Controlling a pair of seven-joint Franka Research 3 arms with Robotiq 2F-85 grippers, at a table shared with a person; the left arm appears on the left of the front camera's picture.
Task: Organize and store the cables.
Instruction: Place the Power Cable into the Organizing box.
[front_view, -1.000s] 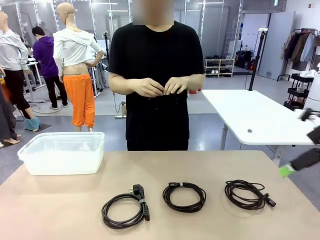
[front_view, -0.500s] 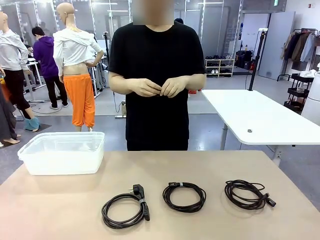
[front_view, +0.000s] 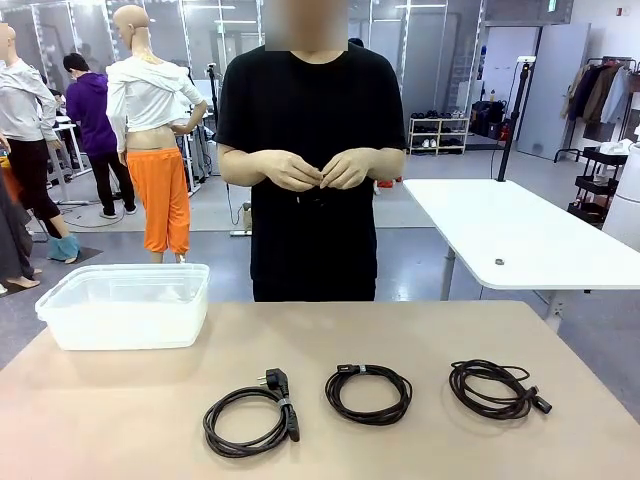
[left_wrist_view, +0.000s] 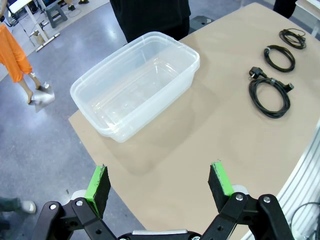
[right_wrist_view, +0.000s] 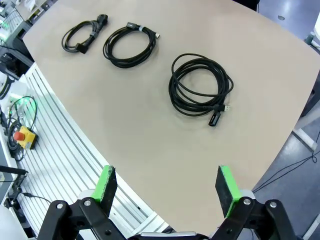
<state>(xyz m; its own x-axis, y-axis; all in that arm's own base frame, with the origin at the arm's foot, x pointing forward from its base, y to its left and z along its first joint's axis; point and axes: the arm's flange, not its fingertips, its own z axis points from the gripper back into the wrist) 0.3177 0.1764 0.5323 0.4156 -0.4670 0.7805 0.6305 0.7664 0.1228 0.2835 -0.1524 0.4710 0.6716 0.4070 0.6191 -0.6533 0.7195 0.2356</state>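
Three coiled black cables lie in a row on the tan table: the left coil (front_view: 250, 415) with a mains plug, the middle coil (front_view: 368, 392), and the right coil (front_view: 495, 388). The same coils appear in the right wrist view, right coil (right_wrist_view: 200, 85) nearest, middle coil (right_wrist_view: 129, 45) and left coil (right_wrist_view: 82, 34) beyond. In the left wrist view they lie far off, the left coil (left_wrist_view: 270, 92) closest. My left gripper (left_wrist_view: 160, 182) hangs open high above the table's corner. My right gripper (right_wrist_view: 167, 187) is open too, high over the table edge, holding nothing.
A clear plastic bin (front_view: 125, 305) stands empty at the table's back left, also seen from above as the bin (left_wrist_view: 135, 85). A person in a black shirt stands at the far side with both hands (front_view: 315, 170) together at the chest. A white table (front_view: 510, 235) stands behind right.
A second ago a green-padded gripper showed at the front view's right edge; it has since withdrawn from that view. The person's hands shift slightly. The cables lie unmoved.
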